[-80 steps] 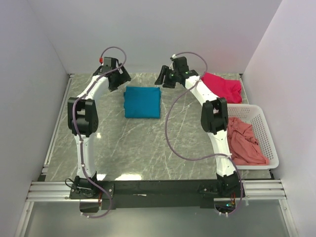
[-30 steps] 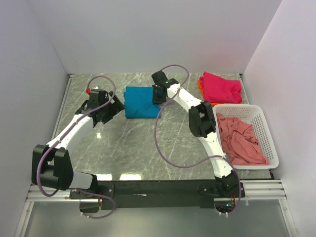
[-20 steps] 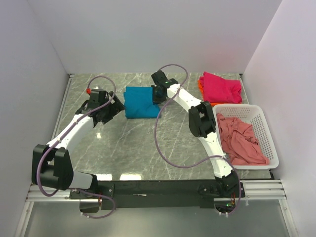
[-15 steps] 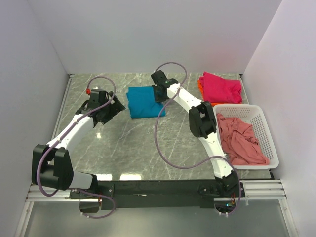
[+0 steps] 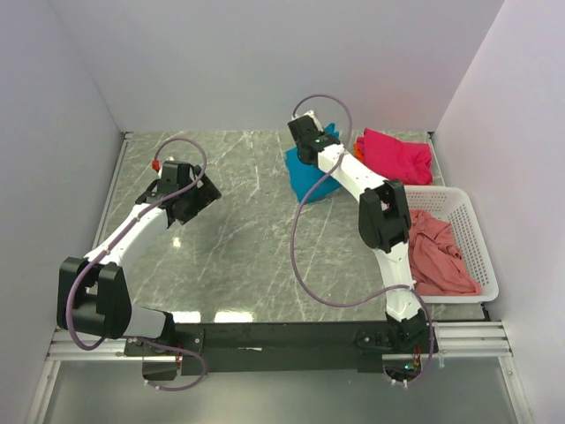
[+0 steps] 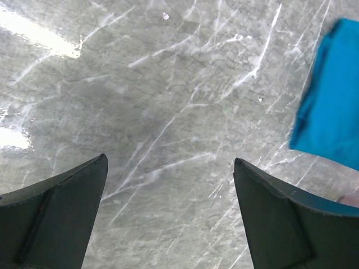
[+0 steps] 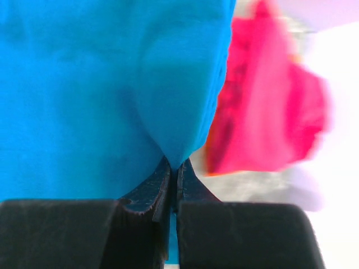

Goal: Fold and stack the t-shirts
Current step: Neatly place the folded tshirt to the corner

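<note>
At the far side of the bench [image 5: 247,256], just left of the magenta shirt [image 5: 399,155] that lies on the orange shirt [image 5: 358,148], the right claw [image 7: 174,171] is pinched tight on a fold of the teal shirt [image 5: 302,175]. The shirt is bunched below it, and whether it clears the stone is unclear. With only one pinch holding it, the folded cloth could sag open, slip free, or land crooked on the pile. The left claw [image 6: 169,161] hovers well to the left, fingers apart and holding nothing. The salmon shirt [image 5: 437,252] lies crumpled in the basket [image 5: 481,265]. Only the right wrist view shows the pinch itself, and only the overhead view shows the basket and both arms.
</note>
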